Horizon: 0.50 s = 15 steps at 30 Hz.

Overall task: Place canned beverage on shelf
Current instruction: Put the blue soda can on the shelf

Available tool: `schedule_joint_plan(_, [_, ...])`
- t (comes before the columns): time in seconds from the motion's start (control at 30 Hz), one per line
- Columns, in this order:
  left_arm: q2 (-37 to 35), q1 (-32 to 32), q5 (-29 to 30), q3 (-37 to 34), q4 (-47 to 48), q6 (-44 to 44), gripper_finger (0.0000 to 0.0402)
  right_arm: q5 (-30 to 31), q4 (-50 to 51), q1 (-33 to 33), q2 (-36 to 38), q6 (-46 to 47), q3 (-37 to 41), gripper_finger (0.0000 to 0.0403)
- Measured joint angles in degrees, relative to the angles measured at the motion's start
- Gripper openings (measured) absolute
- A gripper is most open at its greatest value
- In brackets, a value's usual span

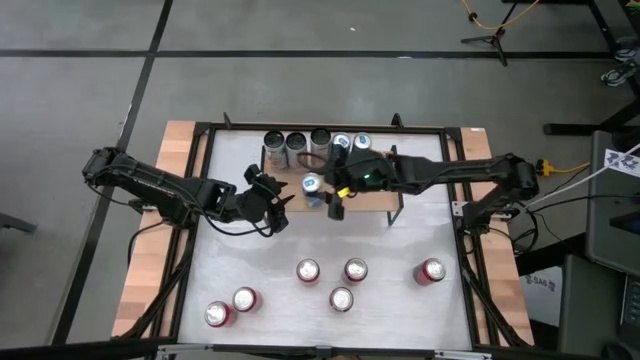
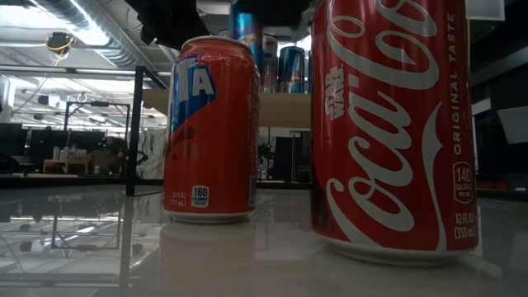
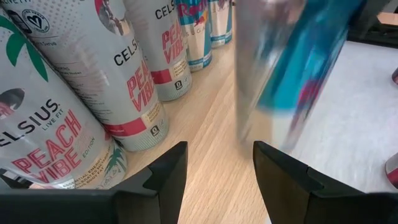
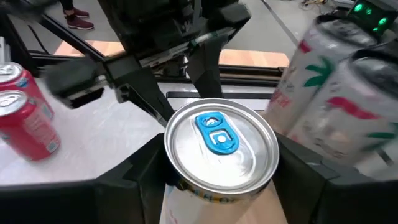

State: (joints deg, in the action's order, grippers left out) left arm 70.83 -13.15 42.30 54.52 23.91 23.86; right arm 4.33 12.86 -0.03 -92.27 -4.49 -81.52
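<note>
Trouble could come from crowding: the right gripper [image 4: 214, 186] holds a blue-tabbed can [image 4: 221, 152] in the air above the shelf [image 1: 372, 200], tall cans [image 4: 336, 99] just beside it, and the empty, part-open left gripper [image 3: 214, 171] close opposite; a nudge might topple one.

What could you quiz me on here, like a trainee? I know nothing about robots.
1. How many red cans stand on the table, off the shelf?
2. True or false: the shelf holds no cans yet.
3. Which arm's gripper holds the blue-tabbed can above the shelf?

Key
1. Six.
2. False: a row of cans already lines its back edge.
3. The right gripper. The left gripper hangs open over the shelf's left end.
</note>
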Motion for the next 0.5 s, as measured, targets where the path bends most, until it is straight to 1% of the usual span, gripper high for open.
schedule_joint_plan(0.2, [0.0, 0.0, 0.0, 0.0, 0.01, 0.0, 0.0175, 0.5, 8.03, 0.0, 7.22, 1.54, 0.0, 0.0222])
schedule_joint_plan(0.5, [0.0, 0.0, 0.02, 0.0, 0.0, 0.0, 0.0175, 0.68, 19.46, 0.0, 20.47, 1.7, -0.02, 0.0224])
